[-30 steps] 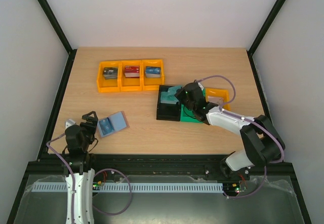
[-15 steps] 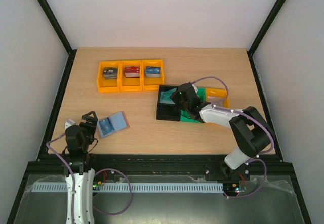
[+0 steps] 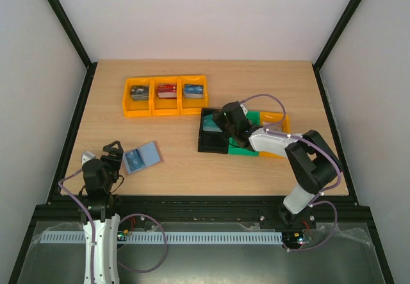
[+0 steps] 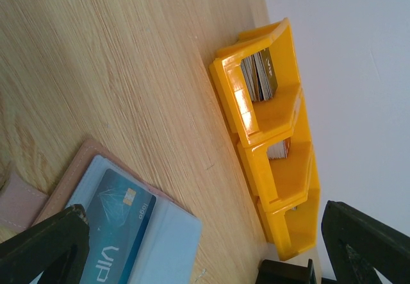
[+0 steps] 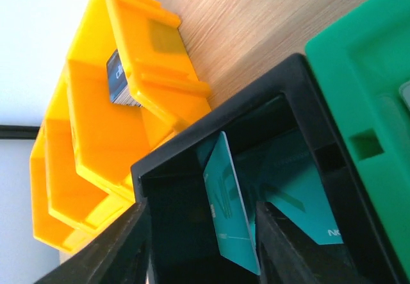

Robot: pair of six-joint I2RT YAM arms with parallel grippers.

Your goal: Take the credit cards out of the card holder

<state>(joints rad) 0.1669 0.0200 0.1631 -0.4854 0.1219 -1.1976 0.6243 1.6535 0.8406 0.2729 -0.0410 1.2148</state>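
The card holder lies open on the table at the left, pale blue inside, with a teal credit card in its pocket. My left gripper hovers just left of it, open and holding nothing; in the left wrist view the card holder lies at the lower left, by the left finger. My right gripper is over the black bin. In the right wrist view, the right gripper is open, with a teal card standing tilted between the fingers, close to the right one. Another teal card lies flat in the black bin.
A row of three yellow bins holding stacked cards stands at the back left. A green bin sits against the black bin's right side, with a small yellow bin beyond it. Black frame rails edge the table.
My right arm swung left, from over the green bin to over the black bin. Its jaws went from shut to apart around the teal card. The left arm stayed still.
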